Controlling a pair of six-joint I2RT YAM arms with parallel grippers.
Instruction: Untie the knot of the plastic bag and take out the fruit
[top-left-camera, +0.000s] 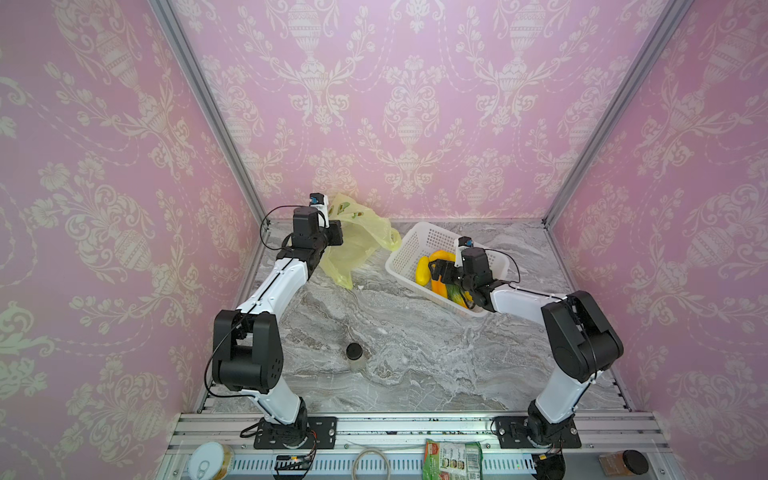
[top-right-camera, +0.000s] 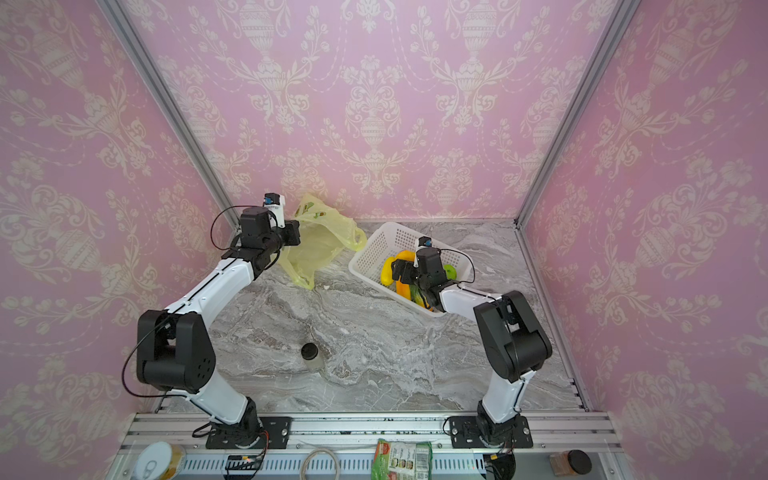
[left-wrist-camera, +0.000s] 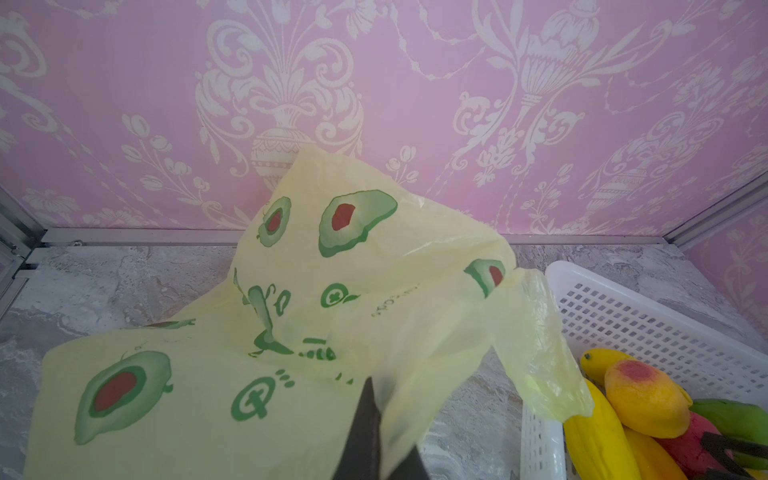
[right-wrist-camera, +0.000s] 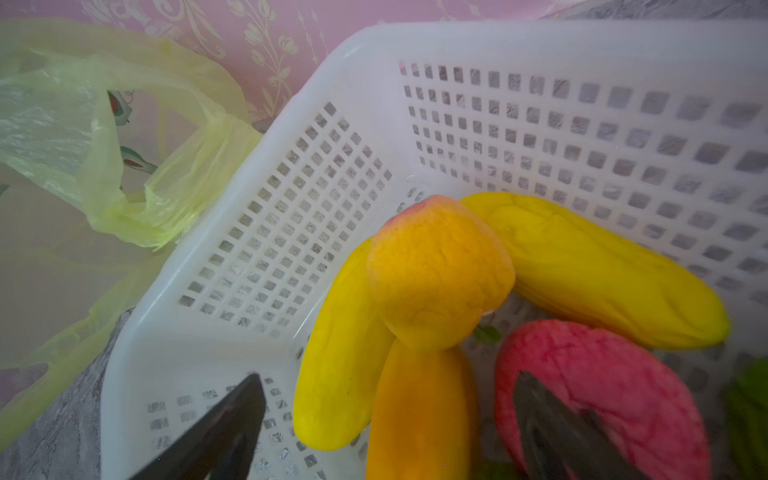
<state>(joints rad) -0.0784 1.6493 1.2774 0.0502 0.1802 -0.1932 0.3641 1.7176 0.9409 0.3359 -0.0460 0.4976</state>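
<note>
The left tool is pinching the slack bag up at the back left of the desk, no knot showing, while the right tool is hanging wide and empty over the fruit in the basket: unloading seems finished, letting the bag go next.

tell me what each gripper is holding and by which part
Left gripper is shut on the thin yellow-green plastic bag, pinching a fold of its film. Right gripper holds nothing, jaws open over the colourful toy fruit.
</note>
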